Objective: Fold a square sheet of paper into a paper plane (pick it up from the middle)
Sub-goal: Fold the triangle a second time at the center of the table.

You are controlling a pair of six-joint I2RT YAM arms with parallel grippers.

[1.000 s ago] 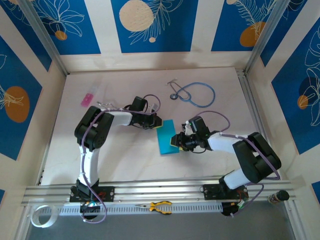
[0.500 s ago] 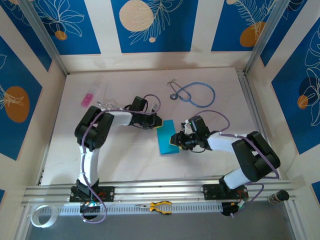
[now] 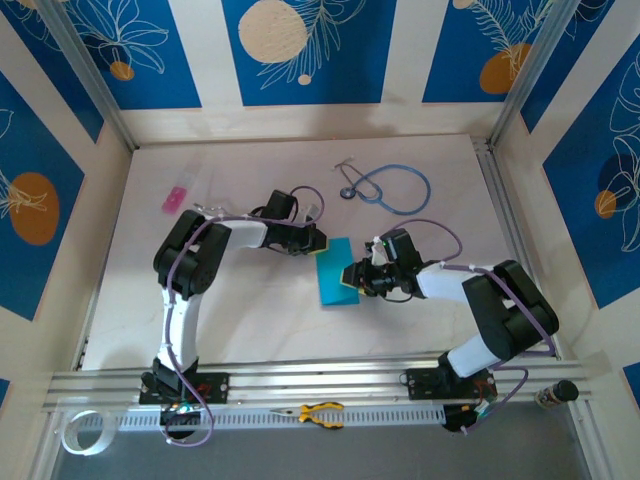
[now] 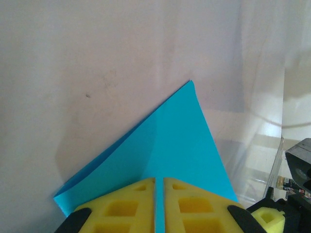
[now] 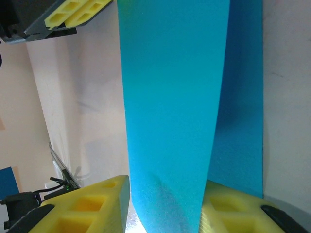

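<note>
The square sheet of paper (image 3: pixel 335 272) is cyan-blue, partly folded, and lies mid-table between both arms. My left gripper (image 3: pixel 318 243) is at its far corner; in the left wrist view the yellow fingers (image 4: pixel 121 208) are shut on the paper (image 4: pixel 175 141), which runs up to a point. My right gripper (image 3: pixel 352 275) is at the sheet's right edge. In the right wrist view its fingers (image 5: pixel 97 206) stand apart with a raised, bowed flap of the paper (image 5: pixel 170 121) between them. The flap touches the right finger, with a sliver of gap at the left.
A blue-tubed stethoscope (image 3: pixel 390 187) lies at the back right and a small pink rectangle (image 3: pixel 175 198) at the back left. Yellow-handled pliers (image 3: pixel 320 413) and a tape roll (image 3: pixel 80 432) sit on the near rail. Patterned walls enclose the table.
My right gripper has edged slightly toward the far side with its jaws narrowing a little around the paper flap. The left gripper keeps its hold, barely shifted.
</note>
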